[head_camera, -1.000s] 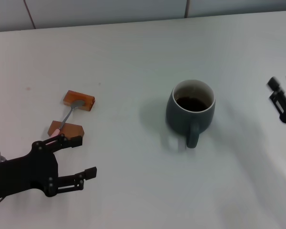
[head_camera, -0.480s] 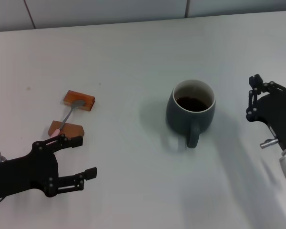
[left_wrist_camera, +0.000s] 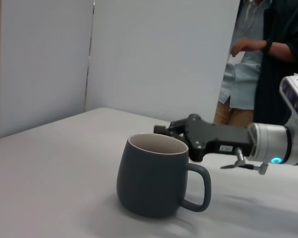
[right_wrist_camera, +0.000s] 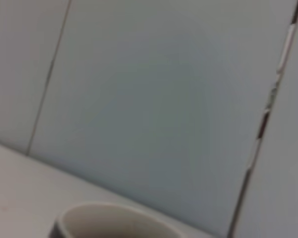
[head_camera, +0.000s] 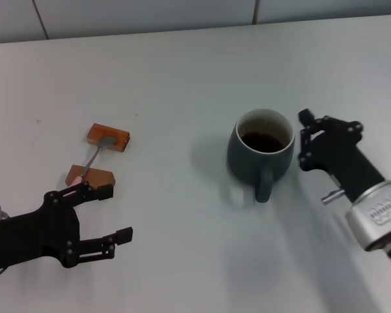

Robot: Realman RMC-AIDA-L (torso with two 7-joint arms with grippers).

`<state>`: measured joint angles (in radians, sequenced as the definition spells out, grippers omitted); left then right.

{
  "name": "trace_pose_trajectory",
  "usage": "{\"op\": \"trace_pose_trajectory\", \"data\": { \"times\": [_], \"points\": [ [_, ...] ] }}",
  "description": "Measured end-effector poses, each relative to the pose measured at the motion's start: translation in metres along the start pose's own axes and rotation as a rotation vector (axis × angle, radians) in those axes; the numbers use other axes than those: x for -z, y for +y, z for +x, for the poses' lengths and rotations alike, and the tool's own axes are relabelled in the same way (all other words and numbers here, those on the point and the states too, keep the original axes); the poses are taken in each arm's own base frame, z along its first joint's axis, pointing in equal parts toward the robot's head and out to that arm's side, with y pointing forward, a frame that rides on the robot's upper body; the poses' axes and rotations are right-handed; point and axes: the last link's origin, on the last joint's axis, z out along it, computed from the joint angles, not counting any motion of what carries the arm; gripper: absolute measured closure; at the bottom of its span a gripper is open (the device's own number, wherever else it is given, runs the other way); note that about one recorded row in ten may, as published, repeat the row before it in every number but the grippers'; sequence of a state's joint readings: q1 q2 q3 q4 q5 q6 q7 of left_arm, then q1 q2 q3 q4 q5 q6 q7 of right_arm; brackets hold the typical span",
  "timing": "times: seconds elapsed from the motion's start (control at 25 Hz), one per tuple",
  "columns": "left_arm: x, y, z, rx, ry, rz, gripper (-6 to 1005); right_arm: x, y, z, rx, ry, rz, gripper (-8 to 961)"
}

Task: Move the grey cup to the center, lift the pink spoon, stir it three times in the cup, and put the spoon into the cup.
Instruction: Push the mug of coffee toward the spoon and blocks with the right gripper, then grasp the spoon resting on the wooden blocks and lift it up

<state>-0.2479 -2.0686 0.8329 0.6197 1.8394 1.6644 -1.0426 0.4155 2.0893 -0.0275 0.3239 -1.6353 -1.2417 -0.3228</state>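
- Right gripper [head_camera: 302,138] is my working pincer; it sits just beside the grey cup [head_camera: 260,151], on the side toward the table's right edge. Its fingers are shut, and it holds nothing.
- From the pincer, the cup lies toward the table's left edge, its handle toward the near edge.
- Left gripper [head_camera: 111,215] waits open near the near-left corner, by the pink-handled spoon [head_camera: 90,160] resting on two orange blocks [head_camera: 108,137].

Lighting: even, diffuse, bright. Soft shadow on tabletop [head_camera: 202,59] left of grey cup [head_camera: 259,151]. Right wrist view blurred; others sharp.
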Motion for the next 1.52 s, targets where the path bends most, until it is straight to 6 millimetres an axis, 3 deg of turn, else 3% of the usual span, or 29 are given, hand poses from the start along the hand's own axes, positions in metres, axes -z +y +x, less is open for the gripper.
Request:
{"op": "trace_pose_trajectory", "data": {
  "times": [0.68,0.96,1.2,1.32,1.36,1.4,1.48,1.52],
  "points": [
    [-0.002,-0.001,0.002,-0.004,0.003,-0.004,139,-0.038,0.049,-0.027,-0.003,-0.005,-0.180,947],
    [-0.003,0.000,0.001,-0.002,0.006,-0.005,140,-0.045,0.049,-0.033,-0.037,-0.001,-0.161,947],
    [-0.003,0.000,0.001,-0.005,0.006,-0.003,139,-0.031,0.028,-0.026,-0.161,-0.025,-0.074,946],
    [-0.003,-0.001,0.001,-0.012,0.006,-0.001,139,-0.014,0.020,-0.023,-0.253,-0.081,-0.164,941],
    [-0.003,-0.001,0.001,-0.015,0.007,0.002,139,0.001,0.014,-0.022,-0.324,-0.128,-0.245,939],
    [-0.003,-0.001,0.001,-0.015,0.007,0.002,139,0.001,0.014,-0.022,-0.324,-0.128,-0.245,931],
    [-0.003,-0.001,0.001,-0.017,0.007,0.003,139,0.027,-0.002,-0.023,-0.421,-0.190,-0.368,916],
    [-0.003,-0.002,0.002,-0.019,0.008,0.003,139,0.027,-0.002,-0.023,-0.421,-0.190,-0.368,909]
  ]
}}
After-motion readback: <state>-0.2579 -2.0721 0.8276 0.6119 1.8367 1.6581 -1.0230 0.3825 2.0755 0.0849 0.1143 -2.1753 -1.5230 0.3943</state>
